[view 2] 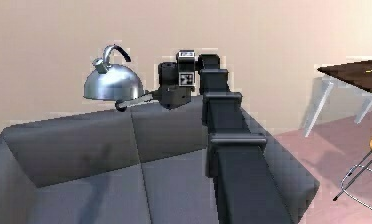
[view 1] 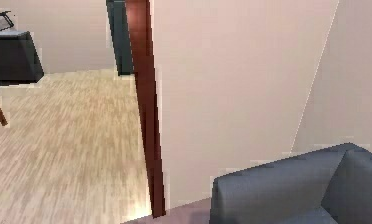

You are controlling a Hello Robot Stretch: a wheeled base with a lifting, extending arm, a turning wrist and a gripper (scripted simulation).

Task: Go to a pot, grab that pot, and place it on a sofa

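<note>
A shiny silver pot (view 2: 112, 78) with a domed lid and an arched handle hangs at the far end of my gripper (view 2: 131, 102), in front of the beige wall and just above the sofa's back. The gripper holds the pot. My dark arm (view 2: 232, 130) reaches out over the grey sofa (view 2: 84, 170), whose seat cushions fill the arm side view's lower left. A corner of the same grey sofa (view 1: 294, 188) shows at the forward view's bottom right.
A reddish-brown door frame (view 1: 147, 100) edges a beige wall (view 1: 234, 80), with light wood floor (view 1: 64, 140) to its left. A dark chair (view 1: 14, 55) stands at far left. A dark-topped table (view 2: 349, 75) with white legs and a stool (view 2: 362, 170) stand at the arm side view's right.
</note>
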